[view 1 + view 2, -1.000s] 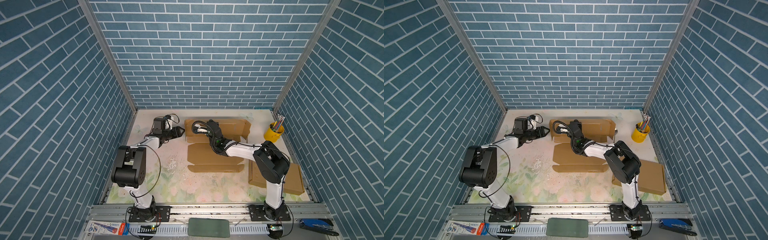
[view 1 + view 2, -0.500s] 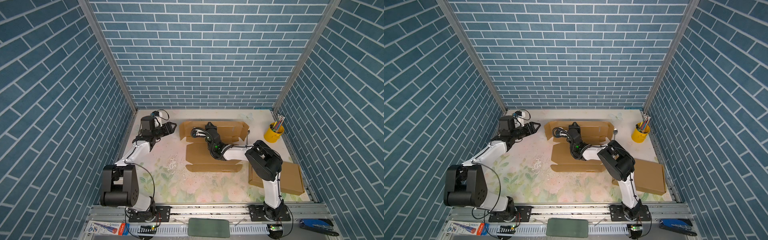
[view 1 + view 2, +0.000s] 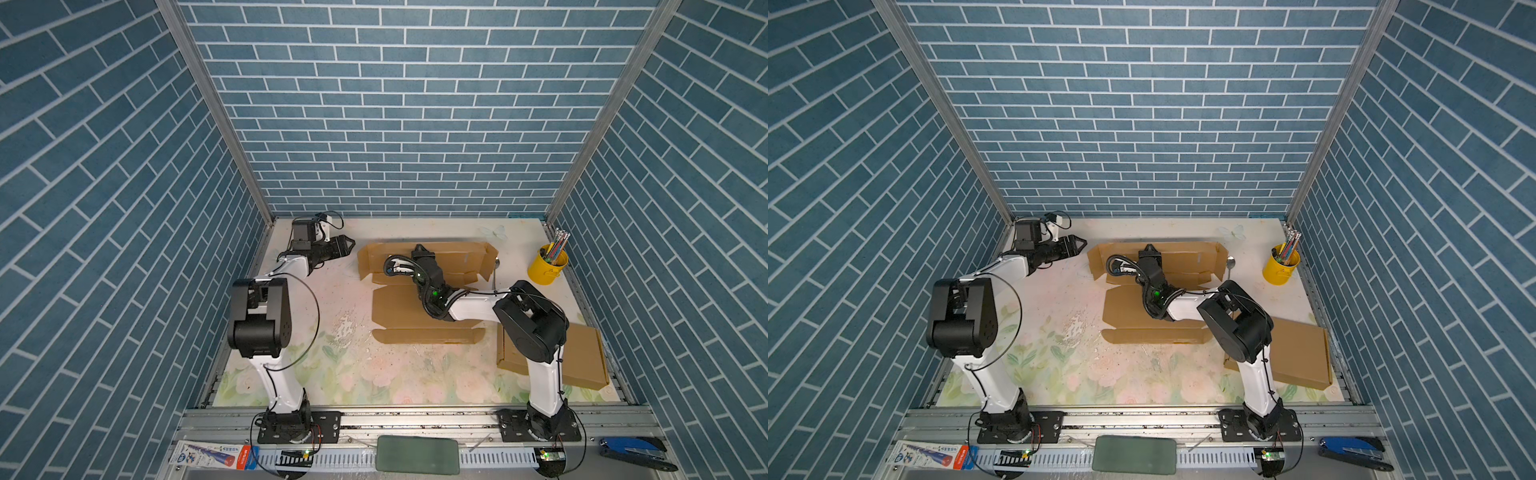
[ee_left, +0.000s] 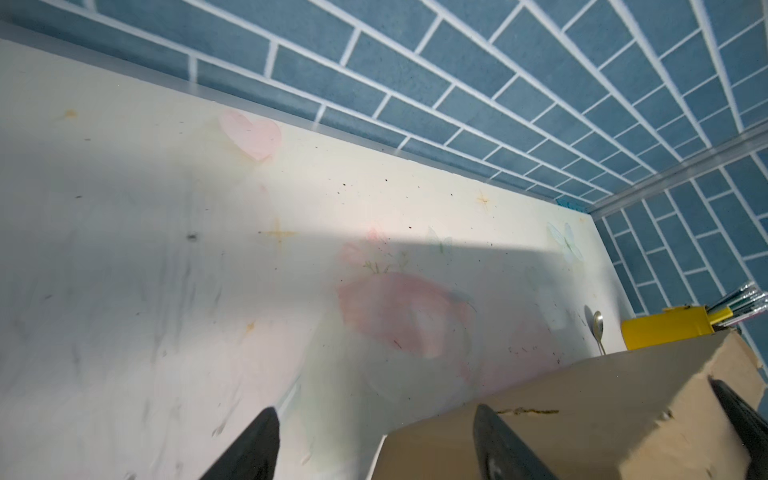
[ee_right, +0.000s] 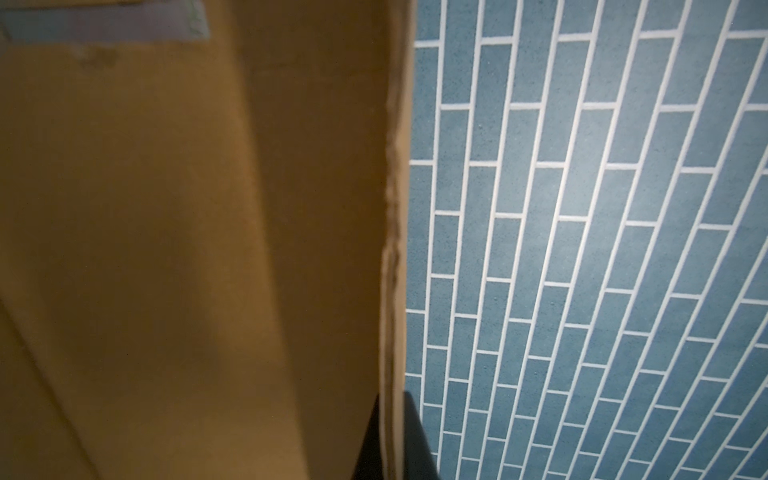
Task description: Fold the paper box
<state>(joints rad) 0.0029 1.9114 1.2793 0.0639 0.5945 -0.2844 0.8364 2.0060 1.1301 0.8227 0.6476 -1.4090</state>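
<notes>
Both top views show the left gripper (image 3: 352, 246) at 10 o'clock on the mat (image 3: 332, 374), fingers apart, just beside the paper box (image 3: 399, 309). The box lies unfolded from centre toward 12 o'clock. There the right gripper (image 3: 418, 248) is clamped on its raised rear flap.

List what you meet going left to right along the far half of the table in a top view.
left gripper → paper box → spoon → yellow cup
</notes>
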